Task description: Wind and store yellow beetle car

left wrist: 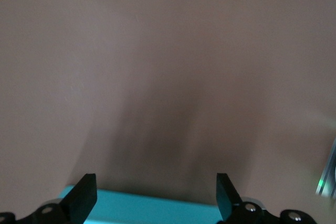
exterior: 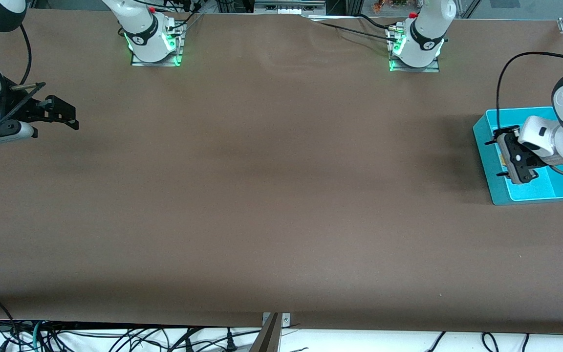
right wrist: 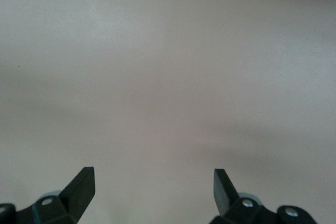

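The yellow beetle car does not show clearly in any view. A small yellowish spot sits at the edge of my left gripper in the front view, and I cannot tell what it is. My left gripper (exterior: 495, 158) is open and empty, up over the wall of the teal bin (exterior: 550, 191) that faces the table's middle. In the left wrist view my left gripper (left wrist: 157, 198) has only the bin's rim (left wrist: 157, 212) and bare table between its wide-apart fingers. My right gripper (exterior: 69, 117) is open and empty over the table at the right arm's end, and the right wrist view (right wrist: 154, 190) shows only bare table.
The teal bin stands at the left arm's end of the brown table (exterior: 271, 195). The two arm bases (exterior: 152, 39) (exterior: 416, 46) stand along the table's edge farthest from the front camera. Cables (exterior: 115, 340) hang below the edge nearest the front camera.
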`<action>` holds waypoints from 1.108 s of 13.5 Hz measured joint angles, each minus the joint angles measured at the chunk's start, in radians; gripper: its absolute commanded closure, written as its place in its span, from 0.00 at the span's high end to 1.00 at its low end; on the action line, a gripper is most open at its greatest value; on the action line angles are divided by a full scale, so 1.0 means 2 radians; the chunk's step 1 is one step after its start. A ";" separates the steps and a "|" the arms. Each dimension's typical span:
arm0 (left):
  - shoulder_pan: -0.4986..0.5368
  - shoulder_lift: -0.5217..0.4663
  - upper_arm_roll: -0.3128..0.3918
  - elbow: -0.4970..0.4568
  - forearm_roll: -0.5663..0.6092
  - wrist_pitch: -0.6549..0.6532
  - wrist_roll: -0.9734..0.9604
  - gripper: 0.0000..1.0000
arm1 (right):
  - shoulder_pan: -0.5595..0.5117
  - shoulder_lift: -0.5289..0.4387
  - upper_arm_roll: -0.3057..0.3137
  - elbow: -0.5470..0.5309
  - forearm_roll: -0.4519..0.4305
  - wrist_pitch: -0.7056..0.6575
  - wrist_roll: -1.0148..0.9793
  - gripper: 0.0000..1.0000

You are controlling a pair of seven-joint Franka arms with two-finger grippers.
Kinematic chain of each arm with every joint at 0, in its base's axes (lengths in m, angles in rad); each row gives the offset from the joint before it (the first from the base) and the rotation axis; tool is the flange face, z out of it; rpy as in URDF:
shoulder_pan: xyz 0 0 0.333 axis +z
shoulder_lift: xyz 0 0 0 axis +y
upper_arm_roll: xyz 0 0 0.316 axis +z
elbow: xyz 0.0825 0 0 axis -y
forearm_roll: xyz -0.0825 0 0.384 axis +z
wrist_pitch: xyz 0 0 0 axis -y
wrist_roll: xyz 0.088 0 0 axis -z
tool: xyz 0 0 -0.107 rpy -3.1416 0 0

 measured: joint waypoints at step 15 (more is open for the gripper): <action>-0.097 -0.046 -0.020 0.136 0.014 -0.113 -0.701 1.00 | 0.000 0.000 0.000 0.000 0.000 0.000 0.000 1.00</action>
